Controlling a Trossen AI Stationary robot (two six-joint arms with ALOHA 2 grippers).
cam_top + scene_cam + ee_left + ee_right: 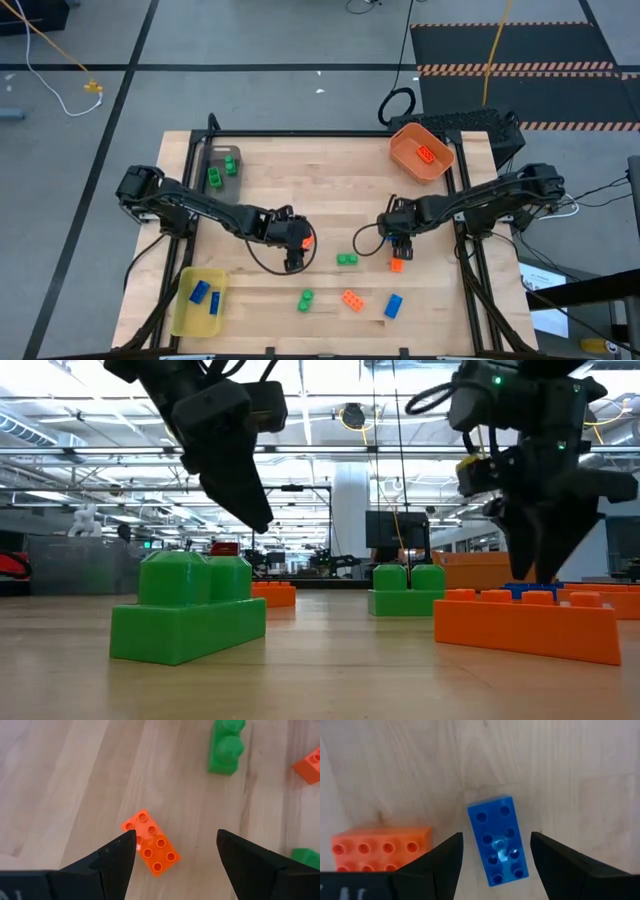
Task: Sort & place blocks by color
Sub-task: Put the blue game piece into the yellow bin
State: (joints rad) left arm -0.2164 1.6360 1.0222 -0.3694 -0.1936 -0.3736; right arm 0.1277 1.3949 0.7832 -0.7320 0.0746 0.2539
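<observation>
My left gripper [297, 250] [175, 840] is open above an orange block [150, 842] [308, 240] that lies flat on the table, studs up, partly between the fingers and nearer one of them. My right gripper [400, 240] [496, 842] is open over a blue block [499, 842], also flat and studs up, between its fingers. An orange block [382, 847] [397, 264] lies beside that blue one. Loose on the table toward the near edge are two green blocks [347, 259] [305, 299], an orange block [352, 299] and a blue block [393, 305].
A grey bin [212, 152] at the far left holds green blocks. A yellow bin [185, 318] at the near left holds blue blocks. An orange bin [405, 160] at the far right holds an orange block. Bare wood lies between the arms toward the far edge.
</observation>
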